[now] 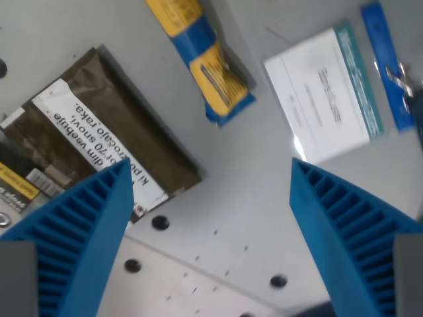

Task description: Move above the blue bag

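You are looking down from the wrist at a grey table [251, 198] with small dark holes in it. Two ribbed blue fingers [86, 244] stick up from the bottom, one on each side. They are spread wide apart, and the gripper [211, 168] has nothing between them, only bare table.

The blue bag [203, 56] is at the top, a little to the wrist view's left of the middle. It is blue and yellow, long and thin. It runs from the top edge down toward the wrist view's right, and its lower end stops near the middle. The words on it are too blurry to read.

On the wrist view's left lies a dark brown pouch [125, 125] with a white sticker. You can read some of it upside down: "dim", "70 snovi" and "raka". The left finger covers its lower corner.

On the wrist view's right lies a white packet [324, 96] with a teal strip along one side. Its print is too small to read. A blue strip [386, 63] lies just beside it, at the far edge.
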Robot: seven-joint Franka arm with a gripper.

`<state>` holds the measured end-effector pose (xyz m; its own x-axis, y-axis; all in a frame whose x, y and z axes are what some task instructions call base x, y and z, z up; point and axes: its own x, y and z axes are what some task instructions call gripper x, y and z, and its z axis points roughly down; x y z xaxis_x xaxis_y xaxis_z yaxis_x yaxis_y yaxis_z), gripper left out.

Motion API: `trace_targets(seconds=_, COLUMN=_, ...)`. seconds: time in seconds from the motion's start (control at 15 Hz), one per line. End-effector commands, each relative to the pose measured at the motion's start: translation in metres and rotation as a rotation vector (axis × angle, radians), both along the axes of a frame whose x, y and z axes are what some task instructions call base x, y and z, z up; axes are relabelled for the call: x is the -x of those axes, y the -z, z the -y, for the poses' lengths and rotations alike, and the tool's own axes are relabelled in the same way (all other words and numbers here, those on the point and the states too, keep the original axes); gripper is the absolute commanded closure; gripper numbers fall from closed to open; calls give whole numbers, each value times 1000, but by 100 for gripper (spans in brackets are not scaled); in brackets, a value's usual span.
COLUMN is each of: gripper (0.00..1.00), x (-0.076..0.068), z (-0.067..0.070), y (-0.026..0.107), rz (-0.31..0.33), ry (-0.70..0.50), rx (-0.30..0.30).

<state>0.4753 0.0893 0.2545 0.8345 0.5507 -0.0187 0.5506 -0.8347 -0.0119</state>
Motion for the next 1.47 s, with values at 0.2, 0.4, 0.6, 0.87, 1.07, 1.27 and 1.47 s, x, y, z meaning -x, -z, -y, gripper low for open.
trace_targets(seconds=0.2, gripper=0, x=-7, z=-9, y=22, rz=38, ry=-408, rx=-36)
trace_targets(seconds=0.4, gripper=0, x=-12, z=-15, y=37, rz=30, ry=-493, rx=-36)
trace_targets(seconds=0.6, gripper=0, x=-17, z=-21, y=52, rz=18, ry=-559, rx=-33)
trace_targets(seconds=0.87, gripper=0, x=-25, z=-27, y=70, rz=0, ry=-623, rx=-29)
trace_targets(seconds=1.07, gripper=0, x=-30, z=-31, y=82, rz=-4, ry=-653, rx=-24)
trace_targets(seconds=1.27, gripper=0, x=-34, z=-34, y=92, rz=-5, ry=-660, rx=-19)
trace_targets(seconds=1.47, gripper=0, x=-37, z=-35, y=98, rz=-1, ry=-653, rx=-17)
